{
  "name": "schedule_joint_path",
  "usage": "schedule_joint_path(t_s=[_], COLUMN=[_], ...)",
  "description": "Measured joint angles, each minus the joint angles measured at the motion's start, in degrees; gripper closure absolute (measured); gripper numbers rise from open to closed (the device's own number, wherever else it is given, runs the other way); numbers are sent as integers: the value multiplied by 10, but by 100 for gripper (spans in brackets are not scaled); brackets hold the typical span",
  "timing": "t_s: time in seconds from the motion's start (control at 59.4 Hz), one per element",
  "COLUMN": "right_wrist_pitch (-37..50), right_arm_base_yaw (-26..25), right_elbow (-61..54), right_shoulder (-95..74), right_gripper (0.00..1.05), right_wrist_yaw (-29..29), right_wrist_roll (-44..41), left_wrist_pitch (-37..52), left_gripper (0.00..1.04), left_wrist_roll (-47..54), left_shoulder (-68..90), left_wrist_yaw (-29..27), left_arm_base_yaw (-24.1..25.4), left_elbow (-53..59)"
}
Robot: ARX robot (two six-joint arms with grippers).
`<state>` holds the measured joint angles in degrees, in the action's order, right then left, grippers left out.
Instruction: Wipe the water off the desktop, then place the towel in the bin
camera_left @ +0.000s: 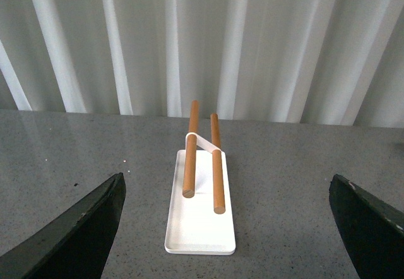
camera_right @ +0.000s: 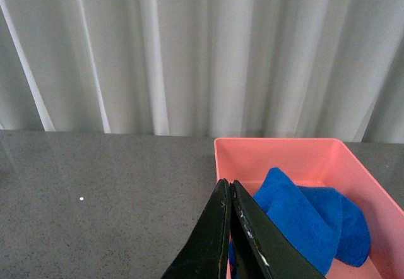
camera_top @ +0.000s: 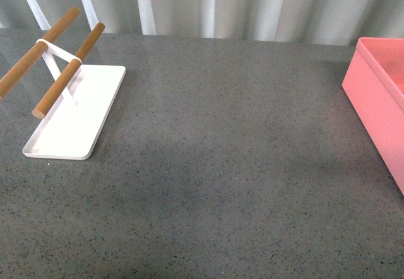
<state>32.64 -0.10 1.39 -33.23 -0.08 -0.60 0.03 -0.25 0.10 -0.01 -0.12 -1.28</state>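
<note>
Since the soft, light towel lies bunched in the bin at lower right, any fold would give a hold, though the right end effector is pressed together and the left end effector spread apart.

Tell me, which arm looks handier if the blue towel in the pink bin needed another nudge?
Probably the right. Its shut tool points straight at the bin, where the towel lies. The left tool, open, faces the white tray across the desktop.
</note>
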Motion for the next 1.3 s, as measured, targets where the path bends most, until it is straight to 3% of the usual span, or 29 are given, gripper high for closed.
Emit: schedule_joint_path(t_s=[0.943, 1.044, 1.296], right_wrist_pitch=[-229, -320, -325], right_arm_base_yaw=[0, 0, 0], right_elbow=[0, 0, 0], right_shoulder=[236, 308, 330], right_gripper=[101, 101, 101], right_wrist_yaw=[0, 0, 0], right_wrist_roll=[0, 0, 0], left_wrist_pitch=[0, 0, 0], left_gripper=[7, 7, 7], left_wrist_roll=[0, 0, 0], left_shoulder=[0, 0, 0], left_wrist_yaw=[0, 0, 0], left_arm_base_yaw=[0, 0, 0], left_elbow=[0, 0, 0])
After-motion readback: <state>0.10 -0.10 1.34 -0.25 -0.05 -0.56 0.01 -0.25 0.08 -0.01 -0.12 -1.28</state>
